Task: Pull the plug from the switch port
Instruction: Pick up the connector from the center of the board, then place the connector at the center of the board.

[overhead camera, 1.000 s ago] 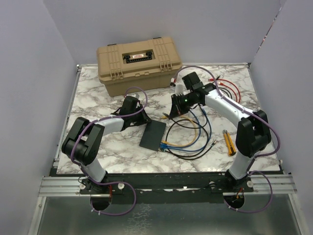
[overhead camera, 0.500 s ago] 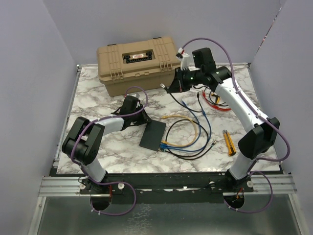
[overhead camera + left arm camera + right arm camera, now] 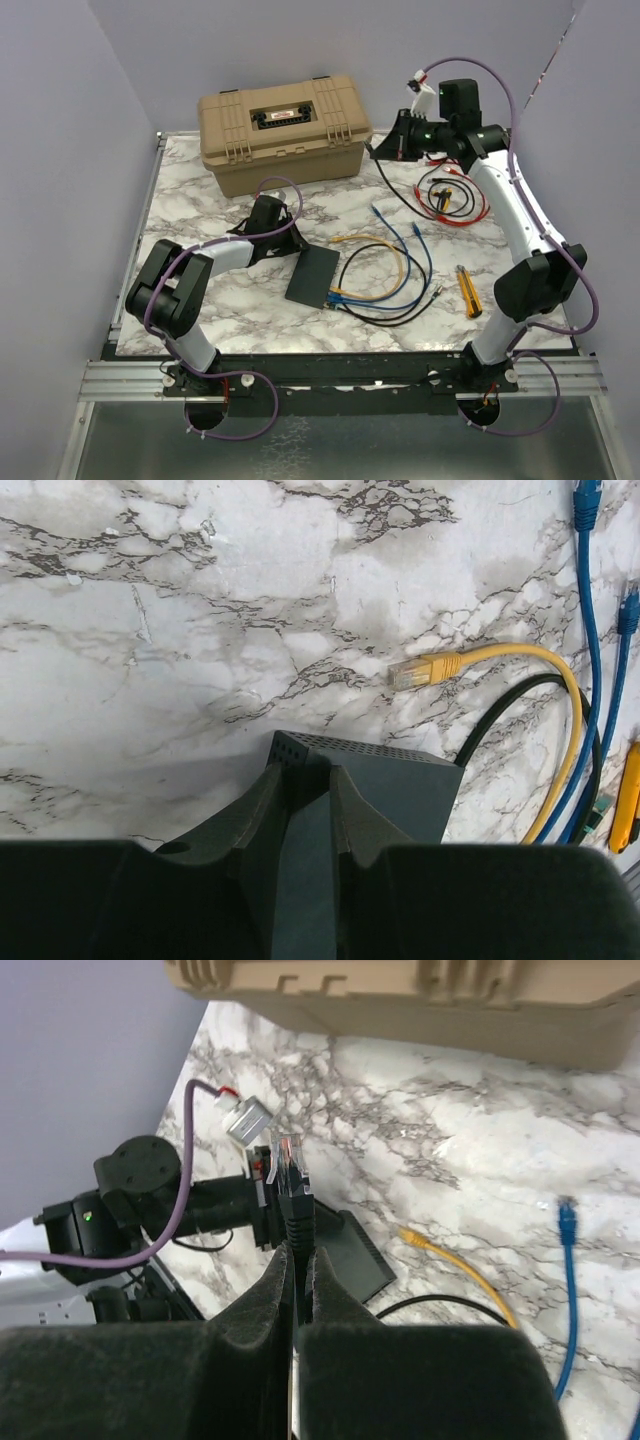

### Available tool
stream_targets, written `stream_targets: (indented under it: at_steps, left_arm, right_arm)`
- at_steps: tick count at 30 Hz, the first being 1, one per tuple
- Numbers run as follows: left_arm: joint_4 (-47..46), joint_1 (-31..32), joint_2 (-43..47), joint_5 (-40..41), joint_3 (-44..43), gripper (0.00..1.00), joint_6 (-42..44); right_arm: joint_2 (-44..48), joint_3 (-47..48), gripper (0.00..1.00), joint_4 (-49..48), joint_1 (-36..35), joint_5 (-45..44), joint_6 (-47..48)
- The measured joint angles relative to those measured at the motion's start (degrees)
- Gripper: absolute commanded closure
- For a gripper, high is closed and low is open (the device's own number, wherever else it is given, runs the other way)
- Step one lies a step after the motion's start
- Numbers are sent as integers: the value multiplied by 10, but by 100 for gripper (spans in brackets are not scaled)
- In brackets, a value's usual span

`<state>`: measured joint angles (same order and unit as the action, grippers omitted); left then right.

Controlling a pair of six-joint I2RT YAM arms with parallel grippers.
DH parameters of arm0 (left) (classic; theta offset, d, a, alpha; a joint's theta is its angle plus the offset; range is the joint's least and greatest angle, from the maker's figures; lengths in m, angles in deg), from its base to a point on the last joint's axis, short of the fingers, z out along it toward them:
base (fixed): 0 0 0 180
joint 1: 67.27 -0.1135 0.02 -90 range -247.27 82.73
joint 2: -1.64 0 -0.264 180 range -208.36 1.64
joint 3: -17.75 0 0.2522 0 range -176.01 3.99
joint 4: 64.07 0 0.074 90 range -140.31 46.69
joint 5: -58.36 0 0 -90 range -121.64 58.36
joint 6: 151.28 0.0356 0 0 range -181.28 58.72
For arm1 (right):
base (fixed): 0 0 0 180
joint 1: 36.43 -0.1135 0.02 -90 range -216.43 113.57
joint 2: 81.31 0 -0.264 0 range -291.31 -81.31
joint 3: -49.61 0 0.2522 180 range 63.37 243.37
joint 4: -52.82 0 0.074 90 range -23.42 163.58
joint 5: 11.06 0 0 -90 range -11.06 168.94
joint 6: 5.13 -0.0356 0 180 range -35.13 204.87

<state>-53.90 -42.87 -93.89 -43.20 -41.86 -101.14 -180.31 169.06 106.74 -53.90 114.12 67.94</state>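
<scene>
The switch (image 3: 313, 275) is a thin flat black box on the marble table. My left gripper (image 3: 293, 243) is shut on its far left corner. In the left wrist view the two fingers (image 3: 355, 820) pinch the perforated edge of the switch (image 3: 410, 785). My right gripper (image 3: 382, 150) hangs high over the back of the table, well away from the switch, and is shut on a black plug (image 3: 291, 1182). The plug's clear tip sticks out past the right gripper (image 3: 299, 1257), with its black cable (image 3: 400, 195) trailing down to the table. The switch (image 3: 358, 1255) lies far below.
A tan toolbox (image 3: 283, 128) stands at the back. Loose yellow (image 3: 385, 262) and blue cables (image 3: 405, 235) lie right of the switch, some ending at its near edge. Coiled red and black leads (image 3: 450, 195) and a yellow utility knife (image 3: 467, 290) lie at the right.
My right arm has risen and swung back to the right, carrying the black plug and its cable away from the switch. The left gripper and the switch have stayed put.
</scene>
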Motion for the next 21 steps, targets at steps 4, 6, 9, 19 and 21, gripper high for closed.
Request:
stream_targets:
  at_steps: [4, 6, 9, 19, 21]
  left_arm:
    - [2, 1, 3, 3, 0, 99, 3]
    - [3, 1, 4, 3, 0, 99, 3]
    - [3, 1, 4, 3, 0, 99, 3]
    - [4, 1, 5, 3, 0, 99, 15]
    - [4, 1, 5, 2, 0, 98, 16]
  right_arm:
    - [-9, 14, 100, -3, 35, 4, -10]
    - [-22, 33, 100, -4, 49, 3, -11]
    - [-44, 72, 100, -3, 72, 1, -12]
    - [-152, 241, 100, 14, 141, -36, 1]
    - [-175, 262, 100, 21, 153, -44, 5]
